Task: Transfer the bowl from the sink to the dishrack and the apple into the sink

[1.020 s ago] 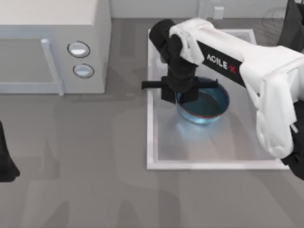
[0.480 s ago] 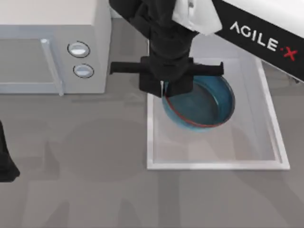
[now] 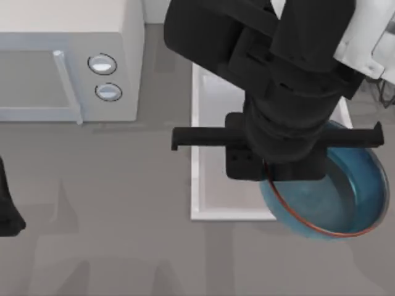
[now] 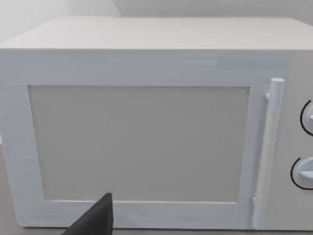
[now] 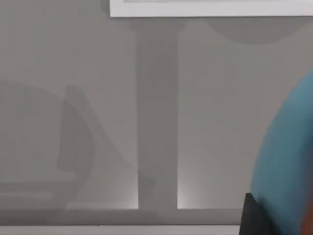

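Observation:
My right gripper [image 3: 266,177] is shut on the left rim of the blue bowl [image 3: 336,200]. It holds the bowl high above the front right corner of the white sink [image 3: 197,154]. The bowl looks tilted and hangs partly past the sink's front rim. In the right wrist view the bowl's blue wall [image 5: 288,156] sits beside a dark fingertip [image 5: 257,215], with the sink rim [image 5: 210,9] along the top edge. Thin dark wires of the dishrack [image 3: 386,94] peek out at the right edge. The apple is out of view. My left arm [image 3: 6,213] is parked at the left edge.
A white microwave [image 3: 68,61] with two knobs stands at the back left; it faces the left wrist camera [image 4: 142,142]. The right arm's big black wrist hides the back of the sink. Bare grey tabletop [image 3: 111,234] spreads across the front and left.
The right arm has lifted the bowl out of the sink toward the camera. It carried the bowl to the right and toward the sink's front rim. The left arm has not moved.

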Controlling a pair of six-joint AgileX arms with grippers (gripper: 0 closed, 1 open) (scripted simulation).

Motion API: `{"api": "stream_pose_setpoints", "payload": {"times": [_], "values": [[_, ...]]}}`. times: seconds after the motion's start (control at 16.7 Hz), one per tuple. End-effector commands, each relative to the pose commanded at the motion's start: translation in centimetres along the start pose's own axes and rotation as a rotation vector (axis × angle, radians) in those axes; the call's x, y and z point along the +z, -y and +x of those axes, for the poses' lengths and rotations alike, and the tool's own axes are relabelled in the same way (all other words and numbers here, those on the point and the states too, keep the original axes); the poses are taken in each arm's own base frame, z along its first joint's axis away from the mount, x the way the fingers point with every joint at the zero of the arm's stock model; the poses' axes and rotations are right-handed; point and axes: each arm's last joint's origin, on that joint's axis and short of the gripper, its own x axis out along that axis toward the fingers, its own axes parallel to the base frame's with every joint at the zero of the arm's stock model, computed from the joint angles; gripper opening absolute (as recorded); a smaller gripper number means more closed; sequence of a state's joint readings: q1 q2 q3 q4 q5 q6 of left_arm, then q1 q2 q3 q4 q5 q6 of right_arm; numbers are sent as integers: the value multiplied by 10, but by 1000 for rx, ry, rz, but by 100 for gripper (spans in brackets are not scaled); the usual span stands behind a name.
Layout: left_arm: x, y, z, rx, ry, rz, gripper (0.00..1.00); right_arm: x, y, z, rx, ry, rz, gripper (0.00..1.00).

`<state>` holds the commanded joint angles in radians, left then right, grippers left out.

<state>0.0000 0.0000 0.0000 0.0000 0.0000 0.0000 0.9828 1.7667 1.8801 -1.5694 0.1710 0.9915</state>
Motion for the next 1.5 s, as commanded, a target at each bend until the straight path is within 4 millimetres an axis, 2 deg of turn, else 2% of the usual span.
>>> {"api": "stream_pose_setpoints", "payload": {"times": [0.24, 0.48, 0.66, 0.78, 0.96, 1.14, 1.32, 1.5], "values": [[0, 0, 0, 0, 0, 0, 100, -2, 1, -1, -2, -1, -1, 0], [0, 0, 0, 0, 0, 0, 100, 7, 5, 0, 25, 4, 12, 0], [0, 0, 0, 0, 0, 0, 100, 37, 24, 5, 117, 39, 53, 0], [0, 0, 0, 0, 0, 0, 100, 66, 47, 9, 206, 104, 95, 0], [0, 0, 0, 0, 0, 0, 100, 113, 100, 10, 342, 289, 157, 0], [0, 0, 0, 0, 0, 0, 100, 149, 173, 2, 414, 572, 185, 0], [0, 0, 0, 0, 0, 0, 100, 160, 253, -13, 369, 886, 164, 0], [0, 0, 0, 0, 0, 0, 100, 148, 320, -31, 230, 1150, 103, 0]]}}
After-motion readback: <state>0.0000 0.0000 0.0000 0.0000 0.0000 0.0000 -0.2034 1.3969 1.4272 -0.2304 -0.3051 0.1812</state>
